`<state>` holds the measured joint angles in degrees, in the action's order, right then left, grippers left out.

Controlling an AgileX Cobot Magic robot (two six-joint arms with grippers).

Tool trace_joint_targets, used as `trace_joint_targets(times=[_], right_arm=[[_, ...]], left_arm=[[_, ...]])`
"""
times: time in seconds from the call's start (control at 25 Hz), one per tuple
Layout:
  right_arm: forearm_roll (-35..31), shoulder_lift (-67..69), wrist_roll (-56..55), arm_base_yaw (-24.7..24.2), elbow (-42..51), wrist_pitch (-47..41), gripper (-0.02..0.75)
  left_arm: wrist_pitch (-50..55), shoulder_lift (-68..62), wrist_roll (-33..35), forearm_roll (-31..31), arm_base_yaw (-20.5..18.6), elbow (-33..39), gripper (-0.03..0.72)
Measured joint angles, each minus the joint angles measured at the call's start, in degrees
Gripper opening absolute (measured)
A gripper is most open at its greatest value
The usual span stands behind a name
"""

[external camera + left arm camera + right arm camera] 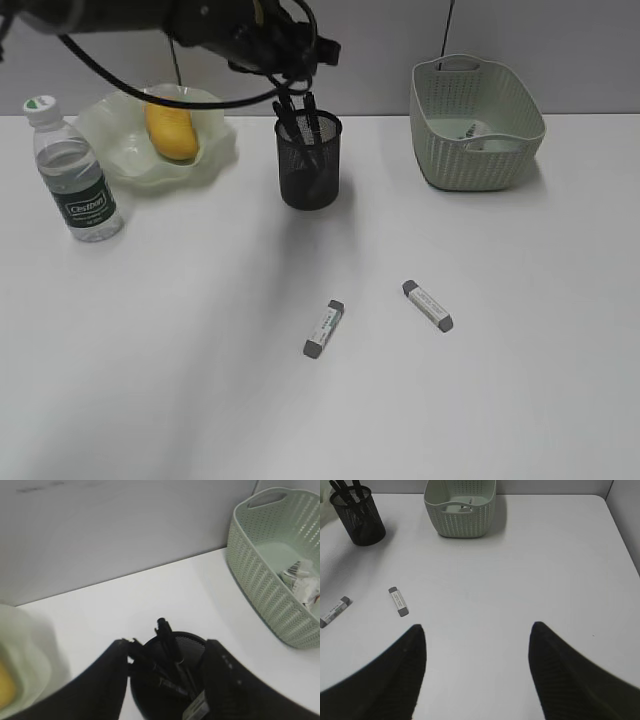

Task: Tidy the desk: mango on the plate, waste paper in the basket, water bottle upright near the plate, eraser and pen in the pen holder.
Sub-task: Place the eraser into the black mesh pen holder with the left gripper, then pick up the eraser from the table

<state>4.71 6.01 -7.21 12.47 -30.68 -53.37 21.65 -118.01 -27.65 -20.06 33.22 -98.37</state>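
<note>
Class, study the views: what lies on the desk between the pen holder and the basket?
Nothing. In the exterior view the stretch of desk between the pen holder and the basket is bare white tabletop; the left wrist view shows the same gap empty.

We see a yellow mango [172, 131] on the pale green translucent plate [212, 150]. At two o'clock sits the pale green basket [476, 160], woven-patterned. The pen holder [309, 172] is black mesh. The water bottle [74, 176] shows a dark green label, white cap.
</note>
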Motion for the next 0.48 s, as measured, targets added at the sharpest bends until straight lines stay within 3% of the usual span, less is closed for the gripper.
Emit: trace_joint_targets(times=[0.16, 0.48], right_arm=[[0.0, 0.0, 0.0, 0.0, 0.0, 0.0, 0.512], [0.0, 0.0, 0.0, 0.0, 0.0, 0.0, 0.512]], left_arm=[[10.6, 4.7, 2.4, 1.3, 0.0, 0.0, 0.381], [35.1, 7.1, 20.1, 13.3, 0.0, -0.1, 0.389]])
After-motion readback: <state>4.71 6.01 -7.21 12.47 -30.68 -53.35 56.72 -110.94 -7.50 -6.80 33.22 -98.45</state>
